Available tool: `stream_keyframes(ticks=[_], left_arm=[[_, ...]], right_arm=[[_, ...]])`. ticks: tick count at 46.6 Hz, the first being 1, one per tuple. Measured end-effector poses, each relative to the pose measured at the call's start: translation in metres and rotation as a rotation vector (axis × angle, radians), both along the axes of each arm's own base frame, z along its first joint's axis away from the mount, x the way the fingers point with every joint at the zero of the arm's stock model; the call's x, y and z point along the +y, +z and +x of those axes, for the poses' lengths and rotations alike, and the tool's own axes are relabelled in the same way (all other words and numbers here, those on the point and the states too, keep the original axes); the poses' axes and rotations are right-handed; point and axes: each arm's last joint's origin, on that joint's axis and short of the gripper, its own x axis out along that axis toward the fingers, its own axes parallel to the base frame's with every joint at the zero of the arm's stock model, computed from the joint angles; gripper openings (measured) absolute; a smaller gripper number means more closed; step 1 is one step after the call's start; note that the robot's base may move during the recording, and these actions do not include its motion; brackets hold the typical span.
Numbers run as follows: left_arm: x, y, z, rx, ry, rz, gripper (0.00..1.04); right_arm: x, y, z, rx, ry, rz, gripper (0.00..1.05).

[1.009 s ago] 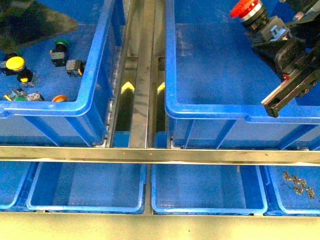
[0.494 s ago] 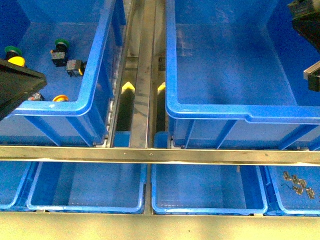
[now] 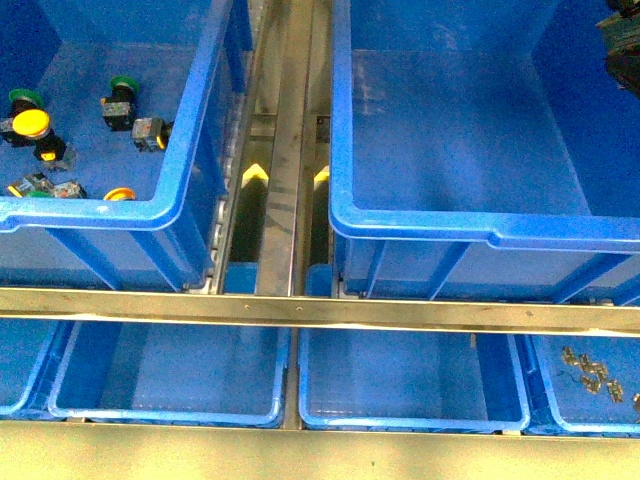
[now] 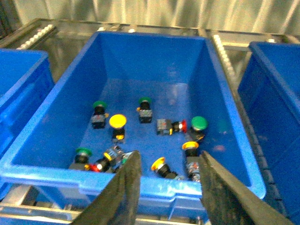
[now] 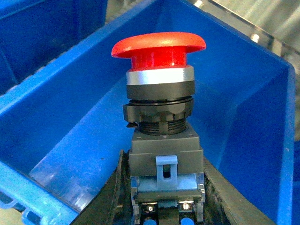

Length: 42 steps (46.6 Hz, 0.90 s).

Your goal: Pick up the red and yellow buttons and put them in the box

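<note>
The red button (image 5: 158, 47) stands upright between my right gripper's (image 5: 165, 197) fingers, which are shut on its black-and-grey body, over the inside of the empty blue box (image 5: 61, 122). In the front view that box (image 3: 480, 226) is the large bin on the right, and only a dark bit of the right arm (image 3: 626, 42) shows at its far corner. The yellow button (image 4: 117, 122) lies on the floor of the left bin (image 4: 140, 181), also seen as a yellow cap (image 3: 30, 122) in the front view. My left gripper (image 4: 168, 187) is open above that bin's near rim.
Green-capped buttons (image 4: 198, 123) and smaller orange-capped buttons (image 4: 158, 163) lie around the yellow one. A metal rail (image 3: 285, 150) runs between the two large bins. Shallow blue trays (image 3: 170, 375) sit below a metal bar; the rightmost holds small metal parts (image 3: 592, 370).
The right gripper with the red button has moved up and right, almost out of the front view. The left arm's dark shape at the left edge half a second ago is gone.
</note>
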Motion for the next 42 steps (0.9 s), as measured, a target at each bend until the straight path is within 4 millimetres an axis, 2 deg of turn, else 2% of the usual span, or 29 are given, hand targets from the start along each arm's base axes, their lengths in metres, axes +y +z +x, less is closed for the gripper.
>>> stream_keyframes(ticks=[4, 11, 24, 42], left_arm=[[0.006, -0.003, -0.011, 0.021, 0.037, 0.005, 0.23], [0.006, 0.005, -0.020, -0.018, 0.023, 0.009, 0.02], [0.006, 0.008, -0.029, -0.026, 0.021, 0.014, 0.03], [0.006, 0.010, -0.041, -0.035, 0.021, 0.014, 0.03]], right_arm=[[0.001, 0.001, -0.002, -0.001, 0.019, 0.004, 0.26], [0.000, 0.000, -0.002, 0.006, 0.007, 0.002, 0.26], [-0.002, 0.003, -0.005, -0.004, -0.008, 0.014, 0.26], [-0.002, -0.002, -0.010, 0.012, -0.032, 0.013, 0.26]])
